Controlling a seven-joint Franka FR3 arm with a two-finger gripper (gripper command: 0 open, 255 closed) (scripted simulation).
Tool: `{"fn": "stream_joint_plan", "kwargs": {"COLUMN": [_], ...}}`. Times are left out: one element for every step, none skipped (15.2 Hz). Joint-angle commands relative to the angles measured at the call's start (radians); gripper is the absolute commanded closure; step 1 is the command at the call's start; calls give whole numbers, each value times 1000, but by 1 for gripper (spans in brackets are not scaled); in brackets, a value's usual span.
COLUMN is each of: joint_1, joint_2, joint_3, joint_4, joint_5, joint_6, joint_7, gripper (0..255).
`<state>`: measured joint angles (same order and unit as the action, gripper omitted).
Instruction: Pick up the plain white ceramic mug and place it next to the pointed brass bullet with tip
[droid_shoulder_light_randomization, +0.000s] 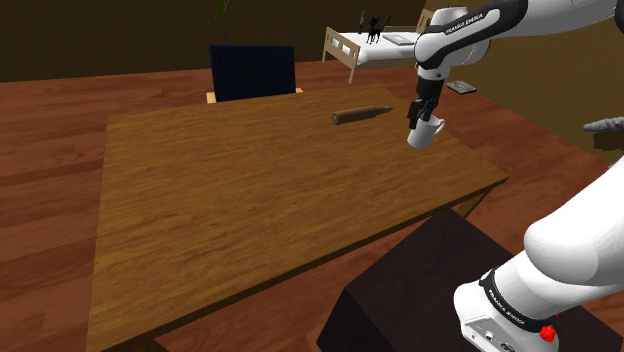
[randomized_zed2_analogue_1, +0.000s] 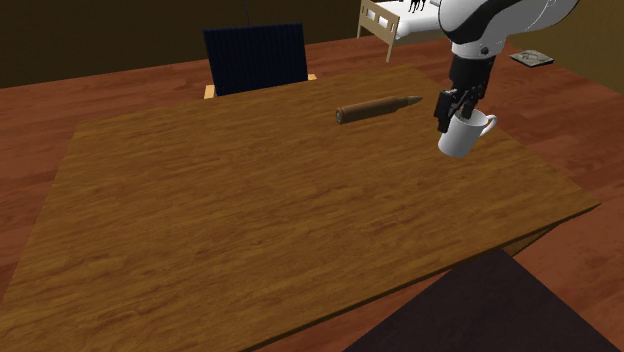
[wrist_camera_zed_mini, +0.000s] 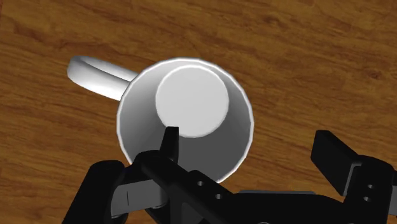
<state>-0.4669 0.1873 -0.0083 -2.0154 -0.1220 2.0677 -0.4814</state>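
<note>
A white mug (droid_shoulder_light_randomization: 427, 131) (randomized_zed2_analogue_1: 464, 134) stands upright on the wooden table (droid_shoulder_light_randomization: 250, 210) (randomized_zed2_analogue_1: 250, 230), near the shoulder view's right edge of it. My black gripper (droid_shoulder_light_randomization: 420, 112) (randomized_zed2_analogue_1: 447, 108) (wrist_camera_zed_mini: 170, 153) is open around the mug's rim, with one finger (wrist_camera_zed_mini: 170, 141) inside the mug (wrist_camera_zed_mini: 191, 108) and its handle pointing away from that finger. A brown pointed bullet (droid_shoulder_light_randomization: 360, 115) (randomized_zed2_analogue_1: 378, 108) lies on the table, a short way to the shoulder view's left of the mug and slightly farther back.
A dark blue chair (droid_shoulder_light_randomization: 252, 70) (randomized_zed2_analogue_1: 255, 55) stands at the table's far side. A white bed frame (droid_shoulder_light_randomization: 365, 45) and a small grey object (randomized_zed2_analogue_1: 530, 58) on the floor lie beyond. My dark stand (droid_shoulder_light_randomization: 430, 290) is at the near right corner.
</note>
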Motion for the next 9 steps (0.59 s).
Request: {"fn": "stream_joint_plan", "kwargs": {"joint_1": [3, 5, 6, 6, 6, 6, 6, 6, 6], "joint_2": [-15, -24, -30, -30, -30, -30, -30, -30, -30], "joint_3": [3, 4, 5, 5, 5, 5, 5, 5, 5], "joint_4": [36, 60, 79, 79, 79, 79, 79, 79, 79], "joint_5": [3, 5, 7, 7, 7, 7, 7, 7, 7], "joint_6": [-52, -84, -110, -110, -110, -110, -110, -110, -110], "joint_7": [-1, -2, -3, -3, -3, -3, -3, -3, -3], "gripper": [0, 0, 0, 0, 0, 0, 0, 0, 0]}}
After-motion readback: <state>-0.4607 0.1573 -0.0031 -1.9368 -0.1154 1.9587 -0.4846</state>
